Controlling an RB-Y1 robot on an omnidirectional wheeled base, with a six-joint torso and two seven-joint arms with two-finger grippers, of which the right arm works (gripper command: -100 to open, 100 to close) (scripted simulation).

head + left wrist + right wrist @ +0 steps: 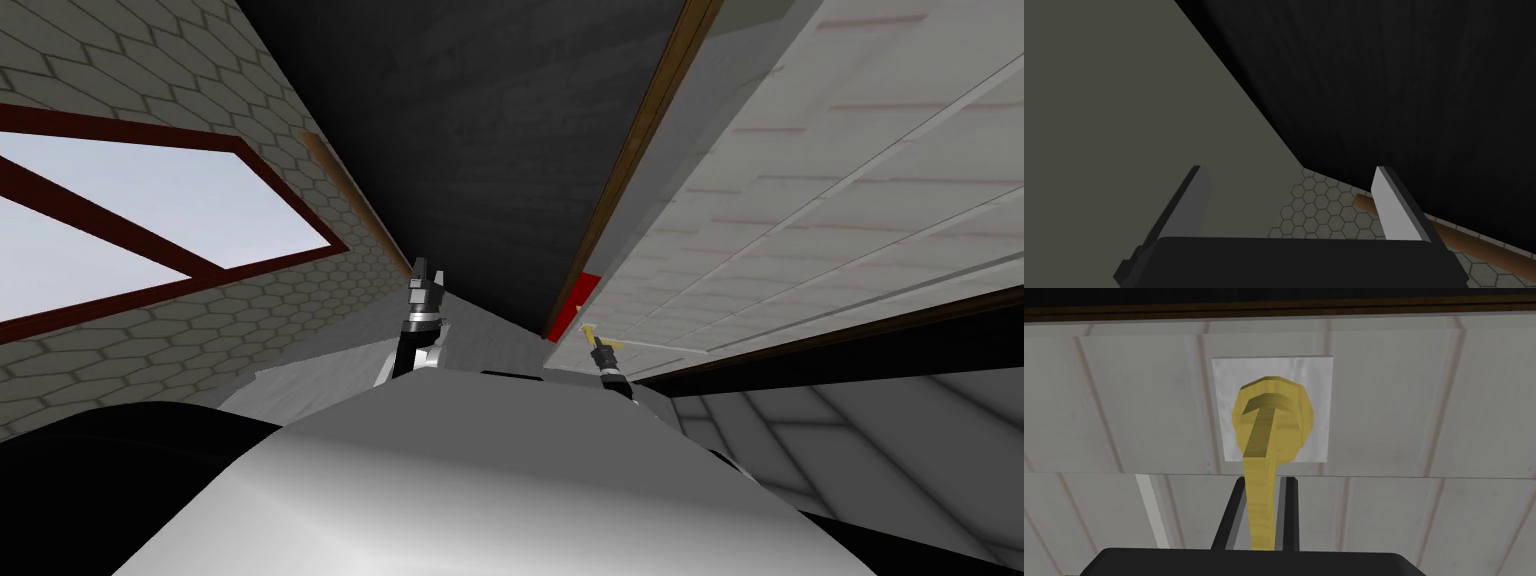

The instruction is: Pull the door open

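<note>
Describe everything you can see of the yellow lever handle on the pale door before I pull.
The yellow lever handle is plain, faceted and matte. Its round boss sits on a square pale grey backplate fixed to the white planked door. A long flat lever arm runs from the boss back toward the hand. The right pincer is shut on that arm, with its fingers pressing its two sides. Nothing else touches it.
</note>
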